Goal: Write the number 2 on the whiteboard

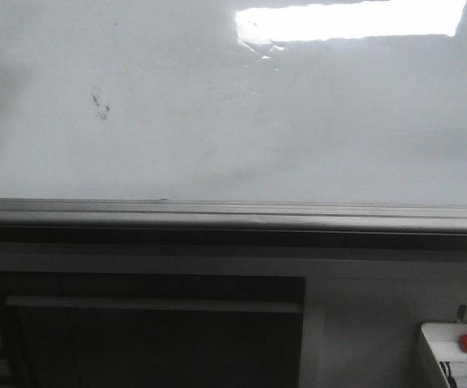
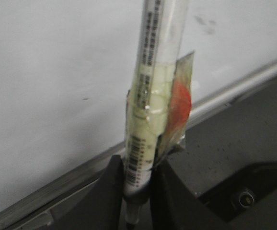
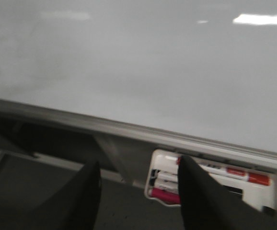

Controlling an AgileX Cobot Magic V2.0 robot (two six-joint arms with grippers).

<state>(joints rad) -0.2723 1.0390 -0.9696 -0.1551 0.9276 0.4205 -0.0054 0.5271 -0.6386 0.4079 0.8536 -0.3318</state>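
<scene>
The whiteboard (image 1: 241, 121) fills the upper half of the front view, its grey ledge (image 1: 233, 214) running below; a light reflection (image 1: 351, 20) sits at 1 o'clock and faint smudges (image 1: 100, 103) at 10 o'clock. No drawn 2 shows on it. The left gripper (image 2: 136, 191) is clamped on a marker (image 2: 150, 96) wrapped in tape, pointing toward the board. The right gripper (image 3: 138, 191) hangs with fingers spread wide, holding nothing, near a white tray (image 3: 215, 184) that seems to hold markers, though blurred.

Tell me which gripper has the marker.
The left gripper: its fingers clamp the taped marker near the whiteboard. The right gripper is open, empty.
</scene>
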